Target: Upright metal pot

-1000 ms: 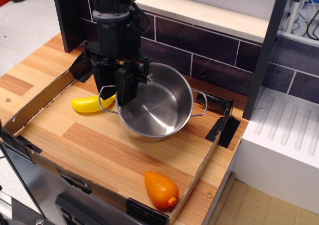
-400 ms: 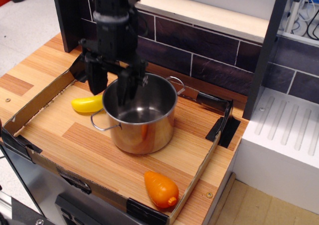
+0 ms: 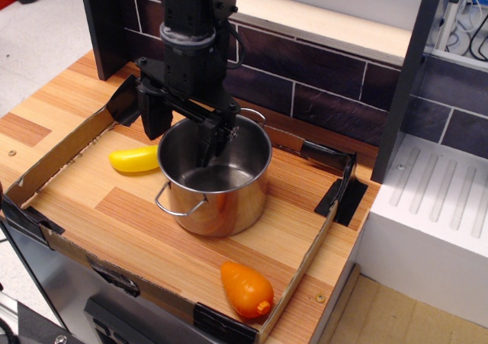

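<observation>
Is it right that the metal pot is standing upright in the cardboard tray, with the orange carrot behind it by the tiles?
Not quite. In the observation.image view the metal pot does stand upright in the cardboard tray, but the orange carrot lies in front of it, at the tray's near edge.

The metal pot (image 3: pixel 213 178) stood upright at the centre of the frame, inside the cardboard tray (image 3: pixel 69 142) on the table (image 3: pixel 46 100). My end effector (image 3: pixel 183 126) straddled its upper-left rim. A banana (image 3: pixel 135 159) lay just left of it; a carrot (image 3: pixel 245 289) lay lower right, near the tray's front edge.
</observation>
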`<action>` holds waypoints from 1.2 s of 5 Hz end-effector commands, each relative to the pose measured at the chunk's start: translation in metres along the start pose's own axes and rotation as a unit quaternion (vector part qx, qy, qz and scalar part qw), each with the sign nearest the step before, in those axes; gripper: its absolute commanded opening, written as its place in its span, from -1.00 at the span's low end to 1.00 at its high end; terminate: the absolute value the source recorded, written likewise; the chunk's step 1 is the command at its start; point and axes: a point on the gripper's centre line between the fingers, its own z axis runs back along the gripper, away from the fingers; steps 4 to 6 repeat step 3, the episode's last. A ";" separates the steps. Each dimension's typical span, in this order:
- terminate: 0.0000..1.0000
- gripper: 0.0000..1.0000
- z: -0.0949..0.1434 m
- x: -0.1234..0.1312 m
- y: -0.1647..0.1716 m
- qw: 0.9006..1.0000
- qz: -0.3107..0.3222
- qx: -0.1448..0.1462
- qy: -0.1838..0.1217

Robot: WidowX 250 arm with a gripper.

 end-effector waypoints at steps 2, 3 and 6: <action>-1.00 1.00 0.108 -0.007 -0.016 0.996 -0.002 0.010 -0.089; 1.00 1.00 0.144 -0.011 -0.016 0.996 -0.021 0.010 -0.083; 1.00 1.00 0.144 -0.011 -0.016 0.996 -0.021 0.010 -0.083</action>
